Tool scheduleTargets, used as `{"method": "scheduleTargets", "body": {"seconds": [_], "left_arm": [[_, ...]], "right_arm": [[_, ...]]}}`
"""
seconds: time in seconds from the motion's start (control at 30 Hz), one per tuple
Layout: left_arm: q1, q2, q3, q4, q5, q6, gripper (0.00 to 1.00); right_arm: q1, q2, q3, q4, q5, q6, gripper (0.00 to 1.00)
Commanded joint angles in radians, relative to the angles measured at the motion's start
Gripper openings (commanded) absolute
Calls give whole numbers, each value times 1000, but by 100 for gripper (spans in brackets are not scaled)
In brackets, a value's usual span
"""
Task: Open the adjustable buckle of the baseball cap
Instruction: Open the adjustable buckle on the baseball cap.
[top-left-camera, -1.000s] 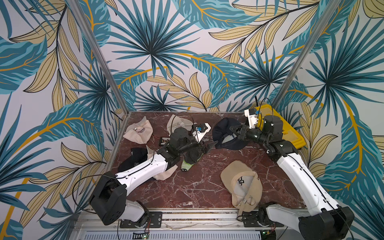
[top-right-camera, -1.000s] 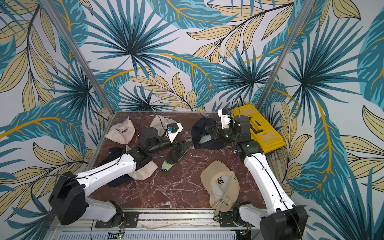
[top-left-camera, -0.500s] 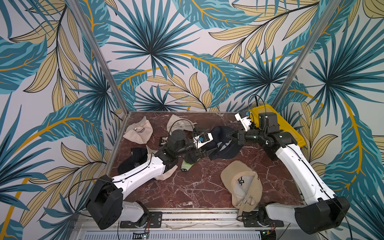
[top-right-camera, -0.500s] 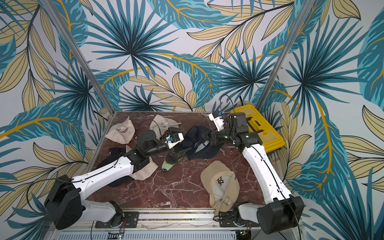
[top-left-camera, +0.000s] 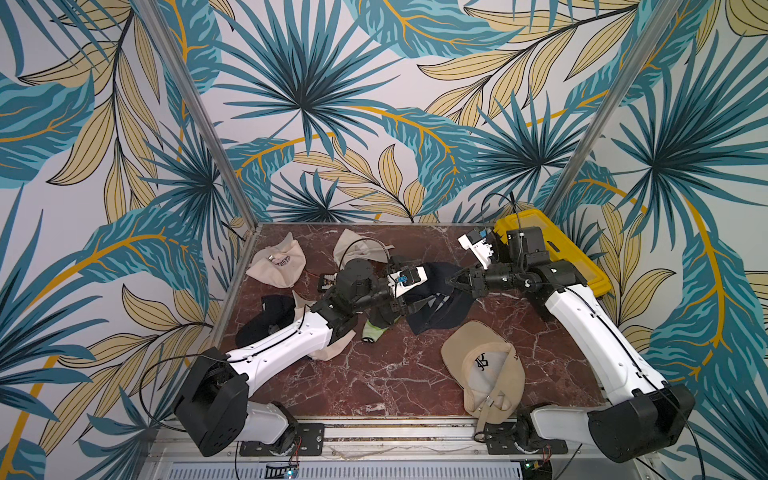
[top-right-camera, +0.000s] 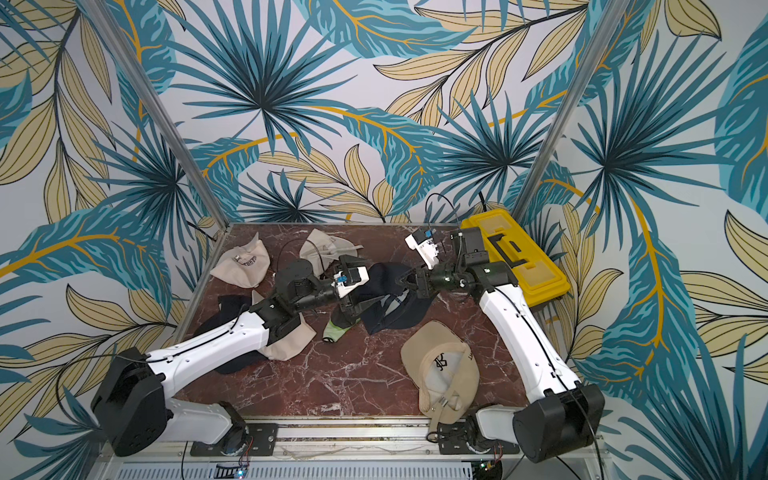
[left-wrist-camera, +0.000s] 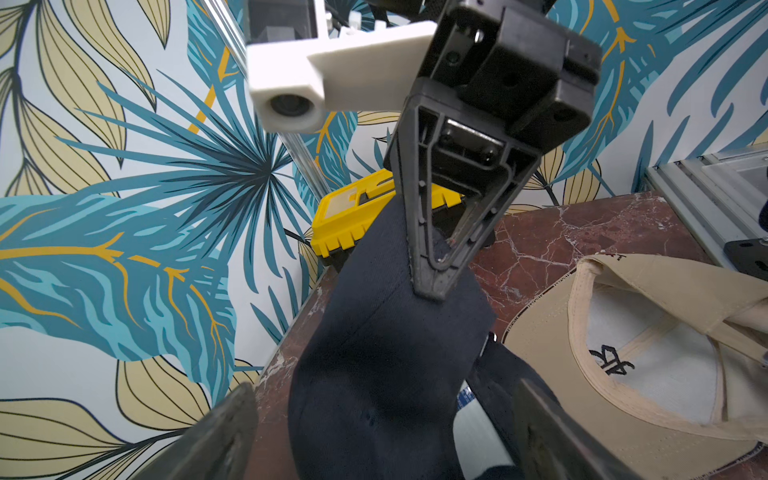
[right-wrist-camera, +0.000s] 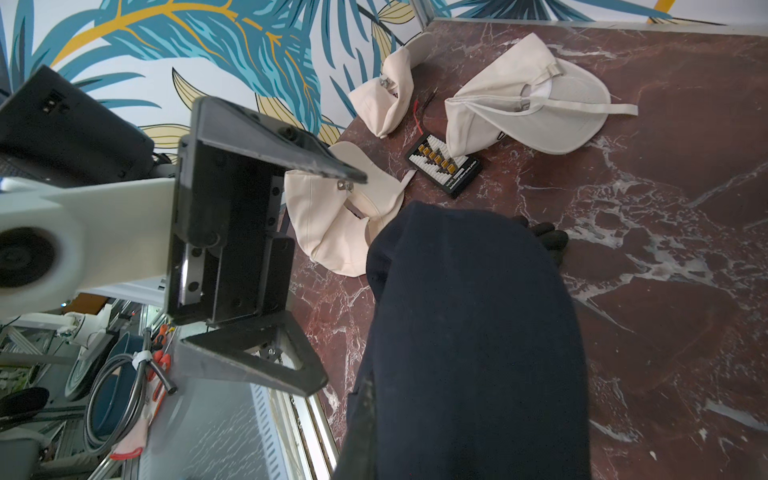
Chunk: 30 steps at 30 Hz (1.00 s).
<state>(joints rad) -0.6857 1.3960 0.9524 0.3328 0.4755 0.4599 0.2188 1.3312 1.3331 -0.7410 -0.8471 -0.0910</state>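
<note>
The navy baseball cap (top-left-camera: 436, 309) (top-right-camera: 390, 309) hangs above the middle of the marble table (top-left-camera: 374, 382). My right gripper (top-left-camera: 452, 281) (top-right-camera: 402, 281) is shut on the cap's edge and holds it up; the left wrist view shows those jaws (left-wrist-camera: 432, 286) pinching the fabric. My left gripper (top-left-camera: 405, 307) (top-right-camera: 353, 305) is open, one finger on each side of the cap's crown (left-wrist-camera: 374, 353). In the right wrist view the cap (right-wrist-camera: 478, 332) fills the front, and the left gripper's fingers (right-wrist-camera: 257, 365) stand wide apart beside it. I cannot make out the buckle.
A tan cap (top-left-camera: 486, 370) lies upside down at the front right. A yellow toolbox (top-left-camera: 552, 249) sits at the back right edge. Cream caps (top-left-camera: 276, 264), a black cap (top-left-camera: 266, 316), a small black board (top-left-camera: 326, 282) and a green item (top-left-camera: 374, 330) lie to the left.
My right arm has carried the navy cap from the back right toward the table's middle. The left gripper has barely moved and now straddles the cap.
</note>
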Motion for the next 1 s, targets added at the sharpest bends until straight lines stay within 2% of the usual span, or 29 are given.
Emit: {"method": "scheduleTargets", "body": {"seconds": [0.0,0.13,0.23,0.27,0.33,0.43,0.53,0.57,0.63,0.7,0.83,0.97], "left_arm": [[-1,29,43,12,21,17,96],[-3,55,56,12,51,23,92],[-2,68,59,11,89,25,83],[-3,72,60,11,96,24,76],[-3,80,63,12,96,25,52],[-1,75,56,11,81,34,25],[-1,66,48,11,69,33,5],[0,63,48,11,62,28,0],[-1,66,63,12,4,-37,0],[-1,71,82,11,-83,-121,0],[-3,77,97,12,-218,-241,0],[-2,80,106,12,-274,-320,0]], "right_arm": [[35,19,28,-46,-29,-65,0],[61,39,39,-57,-33,-88,0],[83,68,71,-99,-31,-124,0],[92,78,85,-119,-27,-139,0],[108,96,116,-152,-7,-160,0],[112,98,129,-145,22,-146,0],[112,90,128,-95,97,-77,1],[111,87,128,-81,121,-57,10],[111,79,126,-59,151,-29,36],[112,61,115,-39,196,10,48],[111,-25,4,57,325,151,59],[111,-111,-151,185,316,279,63]]}}
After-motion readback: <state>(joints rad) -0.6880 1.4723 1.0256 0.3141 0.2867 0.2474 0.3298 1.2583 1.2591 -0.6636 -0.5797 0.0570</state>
